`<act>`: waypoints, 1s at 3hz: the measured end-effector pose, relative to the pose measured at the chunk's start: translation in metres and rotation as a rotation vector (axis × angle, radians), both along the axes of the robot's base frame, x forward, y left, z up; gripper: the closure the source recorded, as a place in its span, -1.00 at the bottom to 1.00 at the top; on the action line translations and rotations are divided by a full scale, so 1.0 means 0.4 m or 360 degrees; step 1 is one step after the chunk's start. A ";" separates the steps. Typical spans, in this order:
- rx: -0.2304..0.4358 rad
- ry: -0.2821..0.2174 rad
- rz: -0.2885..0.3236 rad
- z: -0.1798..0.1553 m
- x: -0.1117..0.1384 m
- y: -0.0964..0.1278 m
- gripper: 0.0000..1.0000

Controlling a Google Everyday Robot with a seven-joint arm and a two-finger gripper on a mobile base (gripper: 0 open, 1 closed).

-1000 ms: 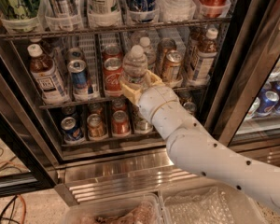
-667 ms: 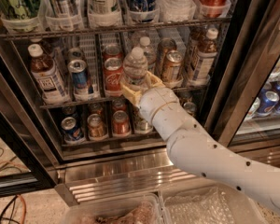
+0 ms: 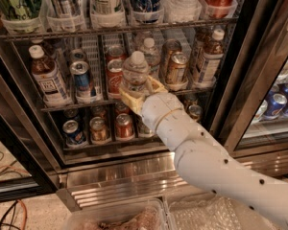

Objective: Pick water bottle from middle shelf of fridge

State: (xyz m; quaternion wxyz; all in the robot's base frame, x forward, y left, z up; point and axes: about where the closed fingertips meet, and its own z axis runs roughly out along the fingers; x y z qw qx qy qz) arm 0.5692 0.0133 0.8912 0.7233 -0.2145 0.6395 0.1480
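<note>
Entry: the hand (image 3: 140,94) is at the front edge of the middle shelf (image 3: 77,103) of the fridge (image 3: 229,85), about midway along it; treat that shelf as the bench. Its two tan fingers (image 3: 127,99) sit narrow around the lower body of the water bottle (image 3: 134,72), one on each side, so you can log the hand as holding the bottle. The bottle stands upright, white cap up, at the bench's front edge, just ahead of a red can (image 3: 114,72) and a second clear bottle (image 3: 149,52) further back. A brown-liquid bottle (image 3: 47,75) stands near the bench's left end, well apart from the grasp. Progress, as a judgement: reach and grasp look done. You cannot tell whether the bottle's base has left the bench, since the hand hides it. What is left is the lift and the pull out past the front edge. Watch the red can alongside during that pull.
</note>
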 end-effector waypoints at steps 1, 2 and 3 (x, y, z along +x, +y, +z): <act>0.0014 -0.0077 0.0148 0.048 -0.098 0.035 1.00; -0.0027 -0.0205 0.0192 0.121 -0.146 0.064 1.00; -0.0027 -0.0205 0.0192 0.121 -0.146 0.064 1.00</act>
